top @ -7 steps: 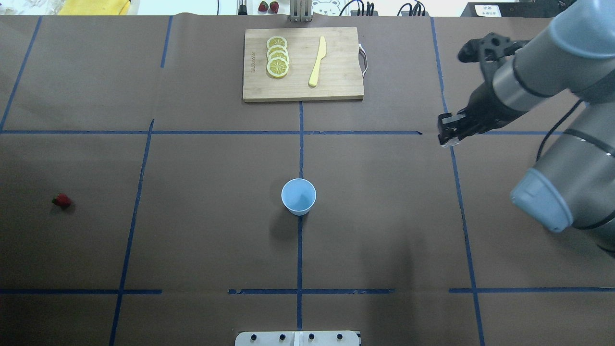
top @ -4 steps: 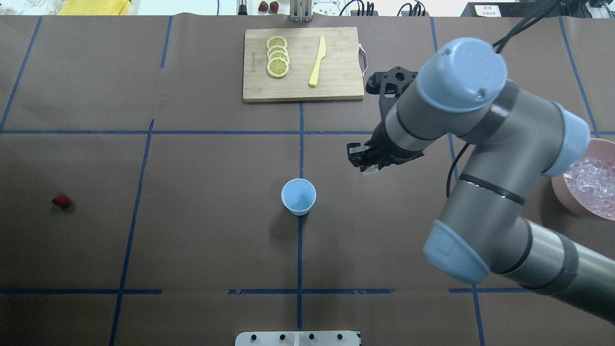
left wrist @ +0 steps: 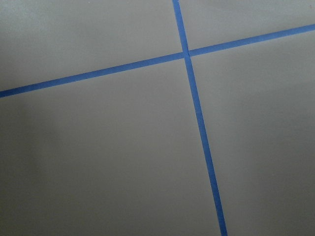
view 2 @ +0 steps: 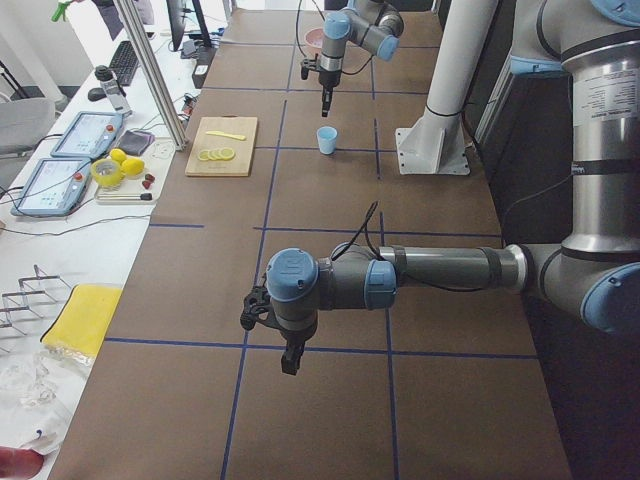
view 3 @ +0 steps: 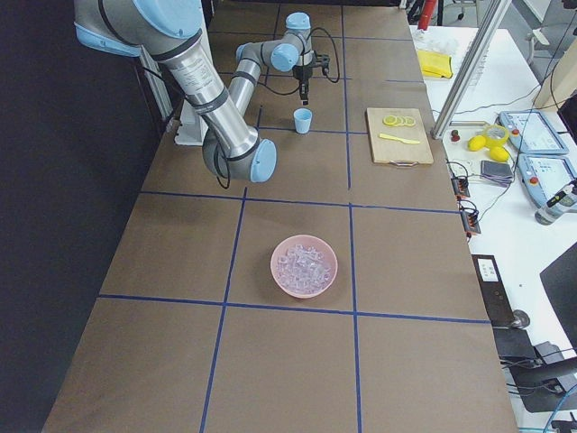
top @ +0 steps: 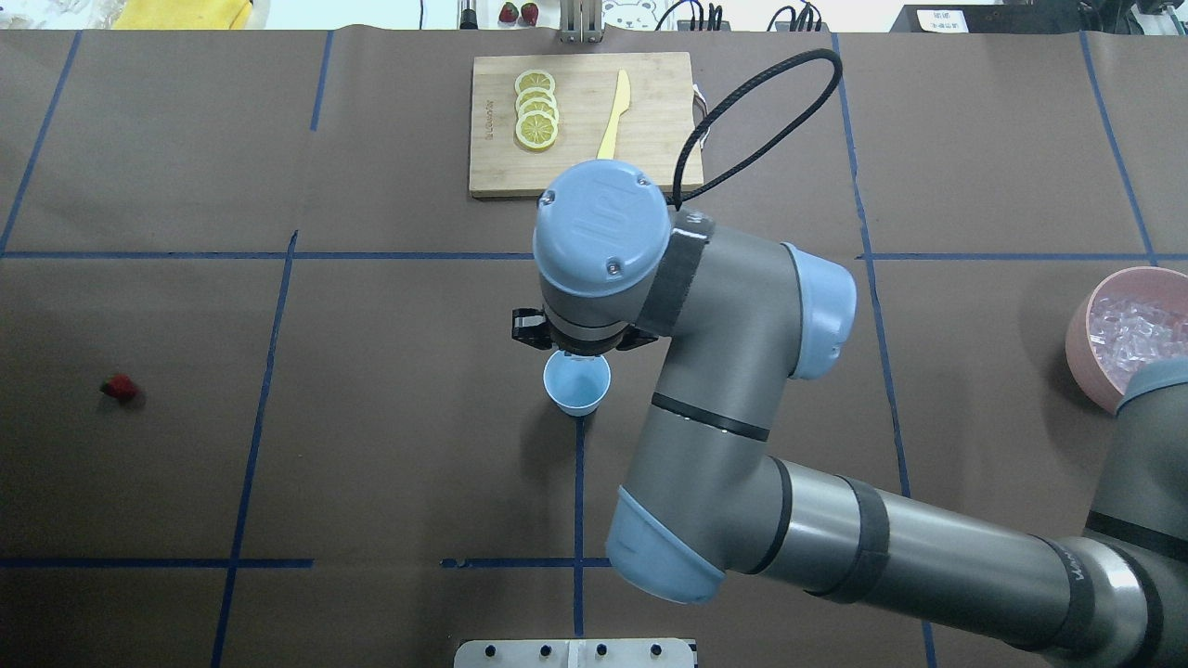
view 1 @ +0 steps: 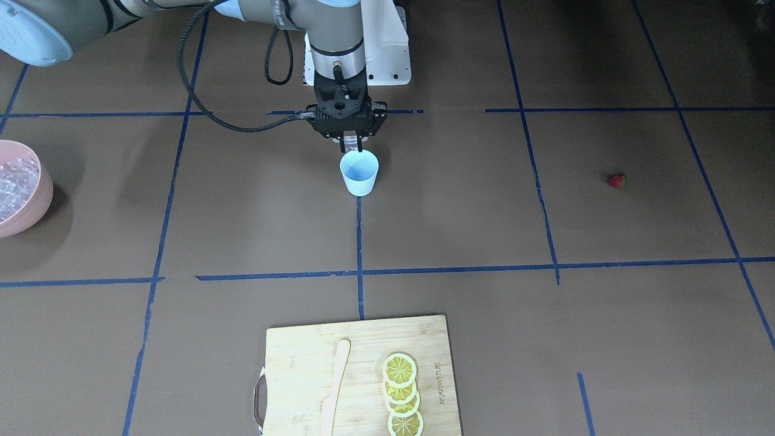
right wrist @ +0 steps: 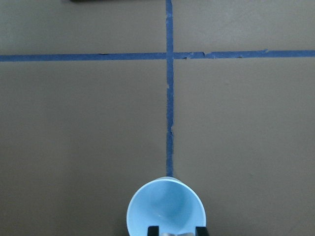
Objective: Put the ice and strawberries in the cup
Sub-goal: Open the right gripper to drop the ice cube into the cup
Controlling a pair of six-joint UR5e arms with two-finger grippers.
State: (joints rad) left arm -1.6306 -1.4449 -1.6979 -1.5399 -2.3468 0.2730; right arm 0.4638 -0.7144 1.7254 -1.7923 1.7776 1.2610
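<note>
The light blue cup (top: pixel 577 382) stands upright at the table's middle, and it also shows in the front view (view 1: pixel 359 172) and the right wrist view (right wrist: pixel 166 209). My right gripper (view 1: pixel 351 145) hangs just above the cup's rim, on the robot's side, shut on a clear ice cube (view 1: pixel 353 143). Its fingertips (right wrist: pixel 153 230) frame the cup's near edge. The heap of ice (top: pixel 1137 329) lies in a pink bowl (top: pixel 1081 348) at the far right. The strawberry (top: pixel 119 387) lies alone at the far left. My left gripper (view 2: pixel 290 360) hovers over bare table; I cannot tell whether it is open.
A wooden cutting board (top: pixel 585 176) at the far middle holds lemon slices (top: pixel 536 109) and a yellow knife (top: pixel 614 116). My right arm's elbow and forearm (top: pixel 742 390) stretch across the right half of the table. The left wrist view shows only brown paper and blue tape.
My right arm has swung left from the right side of the table to just above the cup, with the ice cube in its gripper. The cup and the strawberry have not moved.
</note>
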